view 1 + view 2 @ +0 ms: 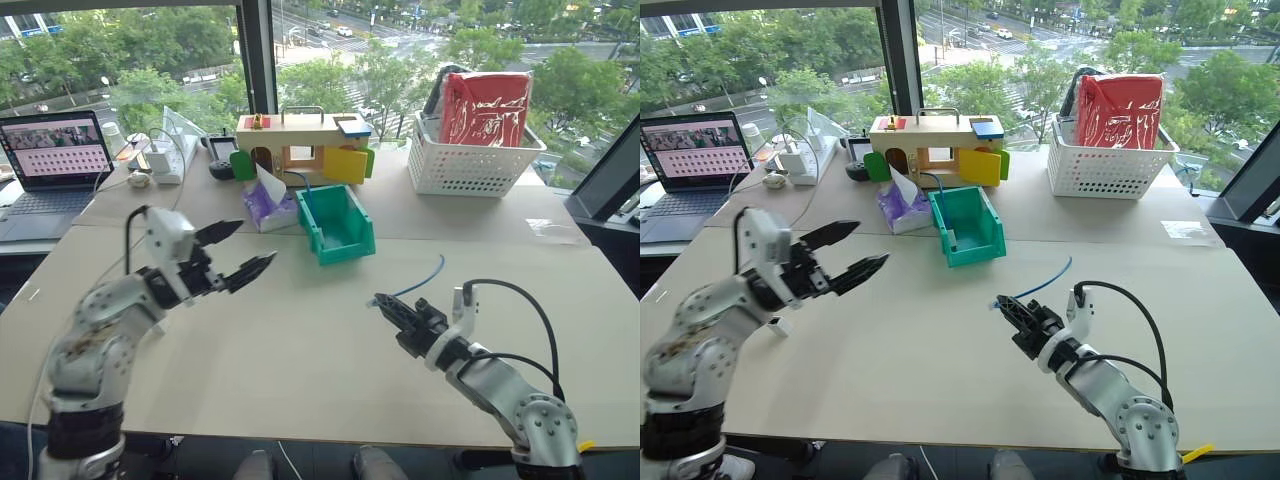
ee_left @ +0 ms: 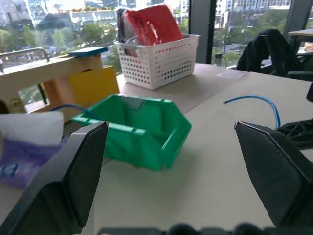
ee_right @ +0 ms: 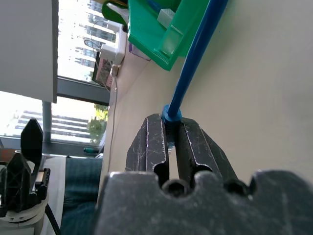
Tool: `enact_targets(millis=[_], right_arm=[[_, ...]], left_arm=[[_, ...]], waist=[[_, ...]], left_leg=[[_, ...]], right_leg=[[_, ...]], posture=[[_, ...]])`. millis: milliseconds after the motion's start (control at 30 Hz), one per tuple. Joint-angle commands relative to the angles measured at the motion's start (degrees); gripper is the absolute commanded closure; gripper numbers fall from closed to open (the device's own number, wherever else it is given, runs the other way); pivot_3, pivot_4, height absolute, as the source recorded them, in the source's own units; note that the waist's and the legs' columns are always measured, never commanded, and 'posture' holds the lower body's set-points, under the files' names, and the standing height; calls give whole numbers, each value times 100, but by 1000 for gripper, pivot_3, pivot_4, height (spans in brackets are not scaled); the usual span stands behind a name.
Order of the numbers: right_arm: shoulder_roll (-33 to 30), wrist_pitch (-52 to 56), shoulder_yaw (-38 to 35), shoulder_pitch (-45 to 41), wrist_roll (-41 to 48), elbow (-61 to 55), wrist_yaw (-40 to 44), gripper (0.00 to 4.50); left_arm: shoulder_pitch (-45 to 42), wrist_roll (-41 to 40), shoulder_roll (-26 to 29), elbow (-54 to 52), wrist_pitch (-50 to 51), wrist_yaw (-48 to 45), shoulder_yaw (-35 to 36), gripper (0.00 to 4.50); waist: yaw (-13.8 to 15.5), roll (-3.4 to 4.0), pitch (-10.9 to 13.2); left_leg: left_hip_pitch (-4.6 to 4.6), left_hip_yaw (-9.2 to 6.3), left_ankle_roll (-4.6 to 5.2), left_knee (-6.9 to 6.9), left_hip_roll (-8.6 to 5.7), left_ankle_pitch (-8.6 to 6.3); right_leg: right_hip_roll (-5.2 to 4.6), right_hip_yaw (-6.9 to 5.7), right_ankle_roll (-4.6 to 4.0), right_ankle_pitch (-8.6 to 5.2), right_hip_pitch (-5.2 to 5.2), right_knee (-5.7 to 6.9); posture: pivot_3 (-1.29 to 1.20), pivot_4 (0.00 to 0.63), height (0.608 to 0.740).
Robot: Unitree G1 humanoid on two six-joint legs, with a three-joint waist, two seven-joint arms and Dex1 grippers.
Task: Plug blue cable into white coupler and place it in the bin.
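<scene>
While my right gripper (image 1: 381, 300) pinches the blue cable (image 1: 425, 277) and my left gripper (image 1: 243, 251) hangs spread, plugging and the bin (image 1: 336, 224) remain.

at the far right of the pale tabletop (image 1: 300, 370) you have a white lattice plastic basket (image 1: 465, 165) with a red bag (image 1: 487, 108) standing in it. toward the middle back sits a wooden toy house (image 1: 300, 140) with a metal handle on top, a yellow door flap (image 1: 345, 165) and a green flap (image 1: 243, 165) on its front. just in front of it you see a purple tissue pack (image 1: 265, 205) with a white tissue sticking up. at far left an open laptop (image 1: 55, 160) shows a lit screen, and white adapters and cords (image 1: 165, 160) lie beside it.
</scene>
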Motion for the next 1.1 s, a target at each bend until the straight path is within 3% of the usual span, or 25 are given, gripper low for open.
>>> enact_targets(millis=[33, 200, 333, 933, 967, 1033, 1100], right_arm=[[-12, 268, 29, -195, 135, 111, 229, 4500], [29, 445, 59, -331, 147, 281, 308, 4500], [134, 478, 71, -376, 110, 316, 289, 4500], [354, 337, -87, -263, -115, 84, 180, 4500], [361, 332, -94, -258, -122, 75, 177, 4500], [371, 316, -113, -235, -135, 47, 164, 4500], [382, 299, -133, -208, -145, 14, 150, 4500]], left_arm=[[691, -456, -54, -364, -151, 165, 948, 36], [1919, -415, -408, -165, -736, 116, 1686, 36], [2416, -97, -635, 178, -1289, 134, 1576, 36], [1475, 992, -877, 2516, -2229, 766, 411, 36], [1440, 1018, -868, 2593, -2240, 813, 398, 444], [1412, 1044, -829, 2723, -2259, 839, 403, 738], [1414, 1100, -768, 2800, -2346, 816, 394, 1502]], waist=[[-2, -3, 2], [7, -7, 4], [4, -11, 5], [-2, -20, 1], [1, -19, 1], [1, -19, 0], [1, -18, 0]], left_leg=[[0, 0, 0, 0, 0, 0], [0, 3, 0, 0, 4, 0], [2, 7, 1, -2, 6, -1], [0, 5, 1, -2, 6, 0], [0, 4, 1, -2, 6, 0], [2, 5, 1, -2, 6, 0], [5, 5, 1, -2, 6, 0]], right_leg=[[-1, 0, -2, 1, -1, 0], [-2, -4, -17, 6, -1, -1], [-1, -4, -28, 4, -2, 0], [1, -5, -32, -6, -3, 5], [1, -6, -33, -6, -3, 6], [1, -5, -33, -6, -2, 9], [1, -4, -32, -6, -1, 11]], posture=[[0, 150, 740], [0, 150, 740], [0, 150, 740], [0, 150, 740], [0, 150, 740], [0, 150, 740], [0, 150, 740]])
